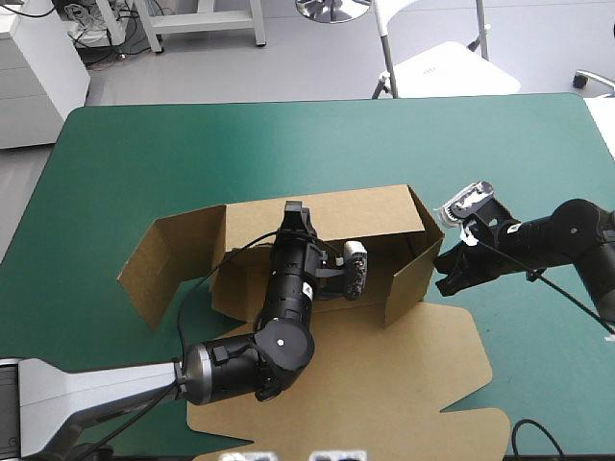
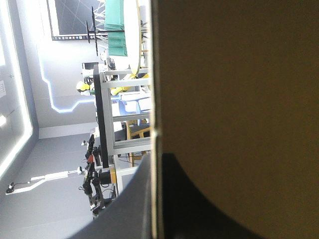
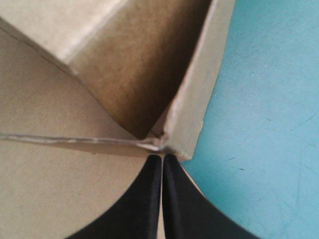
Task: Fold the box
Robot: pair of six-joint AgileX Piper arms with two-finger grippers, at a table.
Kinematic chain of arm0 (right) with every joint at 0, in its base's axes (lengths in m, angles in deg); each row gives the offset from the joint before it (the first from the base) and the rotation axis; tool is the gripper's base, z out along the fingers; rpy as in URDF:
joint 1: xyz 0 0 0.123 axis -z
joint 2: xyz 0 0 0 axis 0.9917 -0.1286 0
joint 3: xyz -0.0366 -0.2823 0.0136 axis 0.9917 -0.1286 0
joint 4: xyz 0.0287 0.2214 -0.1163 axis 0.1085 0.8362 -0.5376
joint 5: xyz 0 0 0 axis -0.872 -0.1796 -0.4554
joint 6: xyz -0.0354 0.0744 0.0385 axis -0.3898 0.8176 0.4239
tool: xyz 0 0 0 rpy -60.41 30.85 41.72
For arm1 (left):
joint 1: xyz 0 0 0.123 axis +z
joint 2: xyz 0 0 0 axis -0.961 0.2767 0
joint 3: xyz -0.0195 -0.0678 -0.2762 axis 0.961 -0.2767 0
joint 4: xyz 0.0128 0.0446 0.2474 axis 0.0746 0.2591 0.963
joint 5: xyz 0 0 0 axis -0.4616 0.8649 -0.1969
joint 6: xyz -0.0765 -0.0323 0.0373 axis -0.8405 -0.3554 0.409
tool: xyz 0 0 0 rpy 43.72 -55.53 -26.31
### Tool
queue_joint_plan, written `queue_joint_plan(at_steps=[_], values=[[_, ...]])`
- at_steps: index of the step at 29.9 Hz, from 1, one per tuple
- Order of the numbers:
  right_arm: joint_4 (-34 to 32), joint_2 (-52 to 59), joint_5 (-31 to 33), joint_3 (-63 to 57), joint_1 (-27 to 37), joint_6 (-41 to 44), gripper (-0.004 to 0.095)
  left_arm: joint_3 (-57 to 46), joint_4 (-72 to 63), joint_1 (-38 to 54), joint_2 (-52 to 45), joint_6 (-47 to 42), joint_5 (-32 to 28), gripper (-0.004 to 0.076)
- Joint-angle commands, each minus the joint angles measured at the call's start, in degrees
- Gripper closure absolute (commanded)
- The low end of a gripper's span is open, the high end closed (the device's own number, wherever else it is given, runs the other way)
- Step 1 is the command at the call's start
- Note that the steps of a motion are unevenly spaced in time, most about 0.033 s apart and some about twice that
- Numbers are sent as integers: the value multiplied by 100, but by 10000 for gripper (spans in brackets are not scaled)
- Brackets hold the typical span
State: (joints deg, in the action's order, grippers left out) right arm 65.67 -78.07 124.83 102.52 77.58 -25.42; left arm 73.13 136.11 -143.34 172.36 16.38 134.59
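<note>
The brown box (image 1: 336,216) stands mid-table with its back and side walls raised, and its lid panel (image 1: 384,384) lies flat toward the near edge. My left gripper (image 1: 296,219) reaches over the box's inside to the front edge of the raised top panel. In the left wrist view a board edge (image 2: 156,99) runs between the black fingers (image 2: 124,209), so my left gripper (image 2: 157,164) is shut on the box. My right gripper (image 1: 448,280) is shut, its tips (image 3: 162,158) near the upper front corner of the right side wall (image 3: 144,64), where the fold line meets it.
A loose side flap (image 1: 173,264) stands out at an angle at the box's left end. Bare teal-green cover (image 1: 288,144) lies beyond the box and to the right of my right gripper (image 3: 269,99). The lid panel reaches close to the near table edge.
</note>
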Motion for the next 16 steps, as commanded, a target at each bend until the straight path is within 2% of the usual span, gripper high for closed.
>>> queue_joint_plan(at_steps=[1, 6, 10, 12, 16], values=[[169, 167, -16, 142, 9, -130, 836, 138, 358, -28, -249, -15, 176, 734], [81, 122, -16, 142, 9, -120, 613, 138, 358, -28, -249, -15, 176, 734], [81, 39, -16, 142, 9, -95, 348, 138, 358, -28, -249, -15, 189, 734], [-11, 15, -70, 154, 9, -67, 248, 138, 358, -28, -249, -15, 178, 734], [-499, 15, -278, 154, 9, 263, 214, 138, 358, -28, -249, 2, 178, 734]])
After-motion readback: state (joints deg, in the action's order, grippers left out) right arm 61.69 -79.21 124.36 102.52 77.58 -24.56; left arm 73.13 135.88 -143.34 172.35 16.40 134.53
